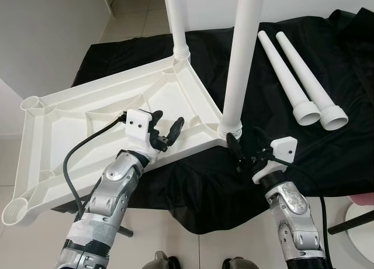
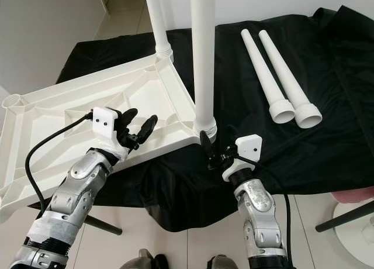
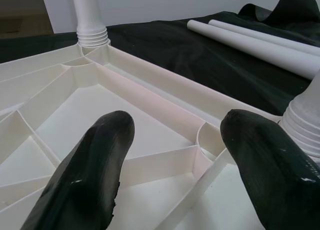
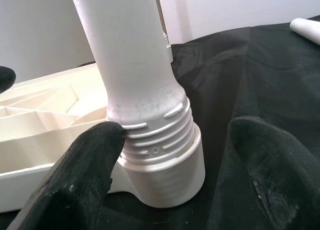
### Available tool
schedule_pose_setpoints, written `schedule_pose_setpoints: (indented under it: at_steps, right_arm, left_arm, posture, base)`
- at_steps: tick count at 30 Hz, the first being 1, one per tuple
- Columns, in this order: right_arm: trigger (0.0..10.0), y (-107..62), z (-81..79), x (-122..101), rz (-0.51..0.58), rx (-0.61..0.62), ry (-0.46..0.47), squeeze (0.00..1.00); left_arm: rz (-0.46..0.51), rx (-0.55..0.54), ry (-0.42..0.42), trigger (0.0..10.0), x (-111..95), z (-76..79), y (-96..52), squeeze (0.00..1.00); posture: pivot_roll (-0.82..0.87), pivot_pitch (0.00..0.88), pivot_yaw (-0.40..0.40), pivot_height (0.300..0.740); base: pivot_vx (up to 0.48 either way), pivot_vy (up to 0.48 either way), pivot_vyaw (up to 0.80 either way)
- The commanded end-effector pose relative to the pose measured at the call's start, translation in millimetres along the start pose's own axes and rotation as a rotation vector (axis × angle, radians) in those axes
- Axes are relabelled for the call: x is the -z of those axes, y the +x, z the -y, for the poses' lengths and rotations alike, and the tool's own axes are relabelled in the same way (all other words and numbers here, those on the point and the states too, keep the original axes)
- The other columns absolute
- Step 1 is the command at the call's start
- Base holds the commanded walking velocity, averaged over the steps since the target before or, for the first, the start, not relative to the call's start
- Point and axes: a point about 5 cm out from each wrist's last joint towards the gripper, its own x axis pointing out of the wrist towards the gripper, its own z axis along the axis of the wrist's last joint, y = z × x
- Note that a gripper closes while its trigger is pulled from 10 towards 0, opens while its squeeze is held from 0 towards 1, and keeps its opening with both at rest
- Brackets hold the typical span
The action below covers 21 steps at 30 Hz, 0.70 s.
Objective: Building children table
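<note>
A black cloth (image 1: 327, 164) covers the worktop by a white wall. The upturned tabletop (image 1: 117, 114) lies on it with two legs (image 1: 242, 58) screwed in upright; two spare legs (image 1: 304, 85) lie side by side. It looks like light, stiff, slick plastic. The left hand (image 1: 166, 131) is spread over the ribs; the right hand (image 1: 248, 155) is spread around the near leg's threaded collar (image 4: 157, 135), the surest hold.
</note>
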Motion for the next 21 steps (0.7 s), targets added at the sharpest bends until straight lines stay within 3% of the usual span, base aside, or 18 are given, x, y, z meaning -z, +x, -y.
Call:
schedule_pose_setpoints:
  at_steps: [1, 8, 21]
  right_arm:
    - [10.0, 2.0, -8.3, 1, -0.006, -0.022, 0.011, 0.00]
    - [10.0, 9.2, -18.7, 3, -0.006, -0.025, 0.012, 0.00]
    - [10.0, 2.0, -9.3, -2, 0.008, -0.003, -0.004, 0.00]
  left_arm:
    - [-0.011, 0.040, 0.004, 10.0, 2, -5.8, -4.7, 0.00]
    - [-0.018, 0.046, 0.001, 10.0, 2, -17.5, -7.4, 0.00]
    - [-0.014, 0.057, -0.014, 10.0, 4, -8.2, -5.8, 0.00]
  posture:
    - [-0.19, 0.151, 0.166, 0.740]
    - [-0.23, 0.155, 0.180, 0.740]
    - [-0.22, 0.149, 0.164, 0.740]
  base:
    - [0.000, 0.000, 0.00]
    - [0.000, 0.000, 0.00]
    - [0.000, 0.000, 0.00]
